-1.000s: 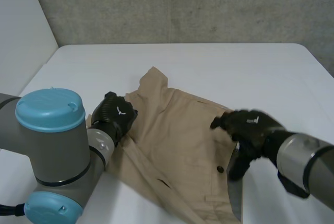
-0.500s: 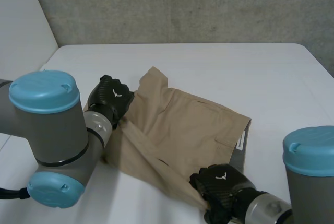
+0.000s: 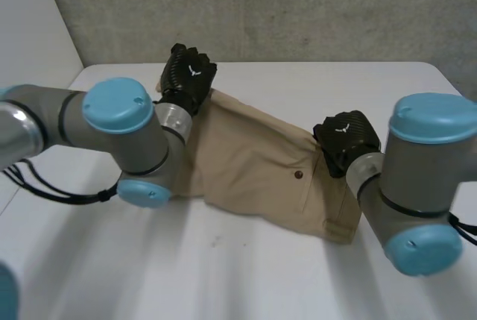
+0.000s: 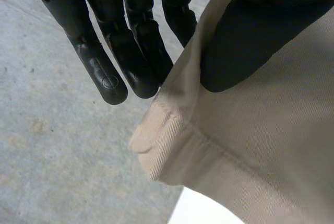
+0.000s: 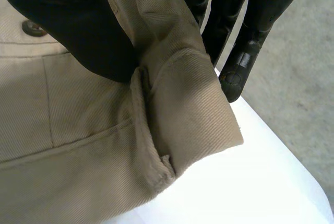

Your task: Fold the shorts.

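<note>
Shorts [image 3: 253, 163] of tan cloth were spread wide between the two hands over the white table [image 3: 223, 275] in the head view. The left hand [image 3: 190, 74] held the far corner towards the grey wall [image 3: 298, 7], its arm bent back across the table. The right hand [image 3: 344, 141] held the opposite end, wrist upright. Each hand's back carried a small white mark, too small to read. A dark button [image 3: 298, 174] showed on the cloth near the right hand.

In the left wrist view, the left hand [image 4: 135, 36] pinched an edge of the shorts [image 4: 250, 145] — the thumb pressed on top, straight fingers [image 4: 112, 78] behind. A stitched corner poked out just past the fingertips.

In the right wrist view, the right hand [image 5: 78, 31] pinched a folded, seamed corner of the shorts [image 5: 188, 104] — thumb in front, fingers [image 5: 245, 41] straight behind. The button [image 5: 32, 27] sat beside the thumb, with the table [image 5: 250, 182] below.
</note>
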Robot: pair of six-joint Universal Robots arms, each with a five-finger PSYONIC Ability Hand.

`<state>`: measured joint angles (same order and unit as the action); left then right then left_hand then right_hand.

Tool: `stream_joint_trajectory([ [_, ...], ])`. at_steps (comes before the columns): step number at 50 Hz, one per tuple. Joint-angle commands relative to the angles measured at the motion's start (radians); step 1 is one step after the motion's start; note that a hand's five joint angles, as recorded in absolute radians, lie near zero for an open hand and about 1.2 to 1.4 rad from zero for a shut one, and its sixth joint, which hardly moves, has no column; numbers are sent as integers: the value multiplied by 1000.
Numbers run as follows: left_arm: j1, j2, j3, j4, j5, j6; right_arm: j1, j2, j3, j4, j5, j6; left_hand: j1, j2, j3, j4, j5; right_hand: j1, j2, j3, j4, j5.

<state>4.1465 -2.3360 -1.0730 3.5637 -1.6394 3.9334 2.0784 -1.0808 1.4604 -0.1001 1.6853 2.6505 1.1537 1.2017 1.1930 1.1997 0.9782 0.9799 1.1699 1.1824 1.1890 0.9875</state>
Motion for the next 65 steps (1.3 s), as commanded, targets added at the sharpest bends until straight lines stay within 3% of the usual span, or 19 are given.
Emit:
stream_joint_trajectory([
  [1,1,-100,62,20,4,-3,-15,81,-52,-59,25,6,243,195,203,197,244,416,226,214,207,234],
  [2,0,-109,62,21,4,-5,-15,87,-52,-69,24,6,194,146,154,148,195,243,53,41,34,61],
  [3,-3,-123,62,24,6,-5,-15,99,-54,-91,21,5,-156,-204,-195,-202,-155,-349,-539,-551,-558,-531],
  [5,-6,-132,62,26,4,-5,-15,114,-58,-108,24,2,-685,-733,-724,-731,-684,-805,-995,-1008,-1014,-987],
  [6,-6,-135,62,29,4,-5,-15,119,-60,-119,27,-1,-970,-1018,-1009,-1016,-969,-805,-995,-1008,-1014,-987],
  [13,-16,-109,36,66,-10,-23,-23,58,-52,-138,30,6,-979,-1027,-1018,-1025,-978,-805,-995,-1008,-1014,-987],
  [18,-6,41,-71,64,-26,-69,-24,-102,11,-92,28,6,-979,-1027,-1018,-1025,-978,-805,-995,-1008,-1014,-987],
  [21,-3,193,-232,60,-25,-146,-29,-206,70,32,19,11,-979,-1027,-1018,-1025,-978,-805,-995,-1008,-1014,-987],
  [26,-2,343,-421,52,-19,-250,-41,-266,181,181,-47,81,-979,-1027,-1018,-1025,-978,-769,-959,-972,-978,-951],
  [32,3,463,-611,33,-16,-384,-81,-266,311,162,-151,235,-979,-1027,-1018,-1025,-978,-704,-894,-907,-913,-886],
  [37,3,500,-677,6,-16,-434,-113,-242,400,28,-242,309,-979,-1027,-1018,-1025,-978,-514,-704,-716,-723,-696],
  [48,11,515,-694,-33,-16,-445,-126,-123,406,-139,-219,302,-979,-1027,-1018,-1025,-978,-170,-360,-373,-379,-352],
  [54,14,511,-700,-33,-13,-445,-130,-91,386,-139,-217,301,-979,-1027,-1018,-1025,-978,416,226,213,207,234],
  [60,15,514,-700,-33,-14,-445,-195,-126,397,-128,-222,264,-979,-1027,-1018,-1025,-978,416,226,214,207,234],
  [65,20,521,-703,-37,-16,-444,-297,-215,429,-115,-223,96,-979,-1027,-1018,-1025,-978,416,226,214,207,234],
])
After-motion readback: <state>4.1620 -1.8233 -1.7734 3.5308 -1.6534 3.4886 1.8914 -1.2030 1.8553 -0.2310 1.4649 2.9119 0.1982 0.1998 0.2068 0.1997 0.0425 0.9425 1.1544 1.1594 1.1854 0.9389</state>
